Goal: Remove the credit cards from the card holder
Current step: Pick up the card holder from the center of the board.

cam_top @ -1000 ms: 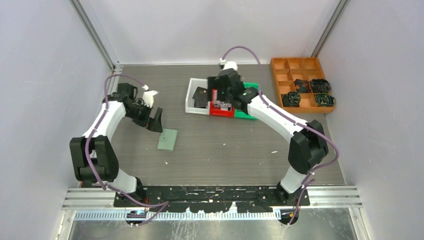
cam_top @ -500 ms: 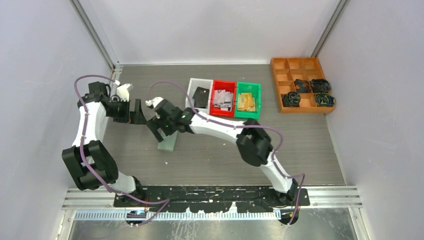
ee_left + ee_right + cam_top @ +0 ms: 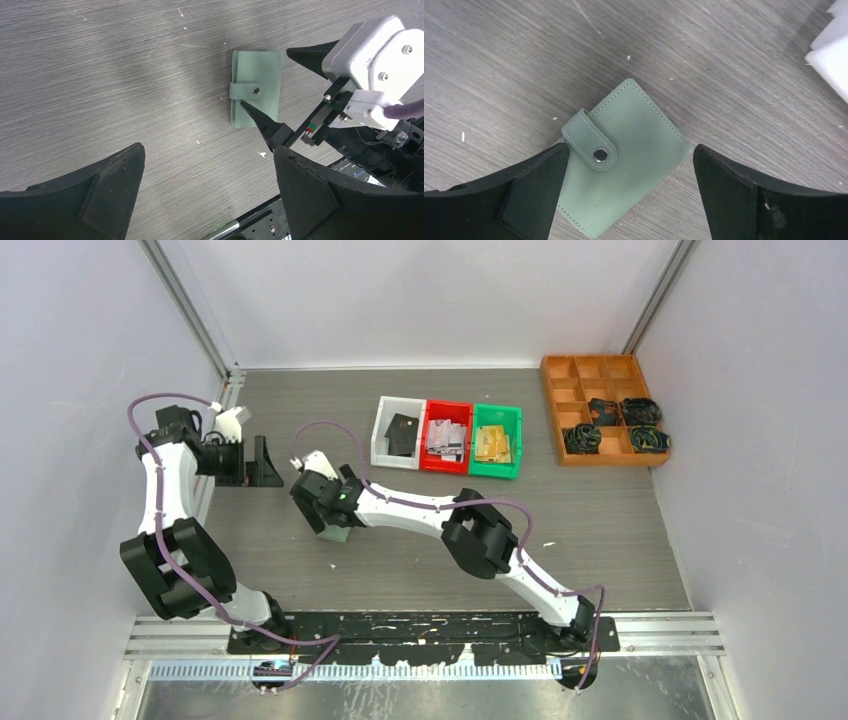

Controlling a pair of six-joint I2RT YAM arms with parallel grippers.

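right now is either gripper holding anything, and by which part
Nothing is held. The right gripper is open, straddling the closed card holder; the left gripper is open, apart from it.

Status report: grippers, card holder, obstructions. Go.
Left gripper open, off to the side. Right gripper open, over card holder. Holder flat on table, tab snapped shut. Nothing blocking it.

A robotics lab test cell is shown. A grey wood-grain bench is enclosed by plain white panels framed by aluminium posts at 11 and 1 o'clock. A left arm and a right arm are bolted to a black rail at 6 o'clock. Coloured sorting bins are set at 12 o'clock and an orange divided tray at 2 o'clock.
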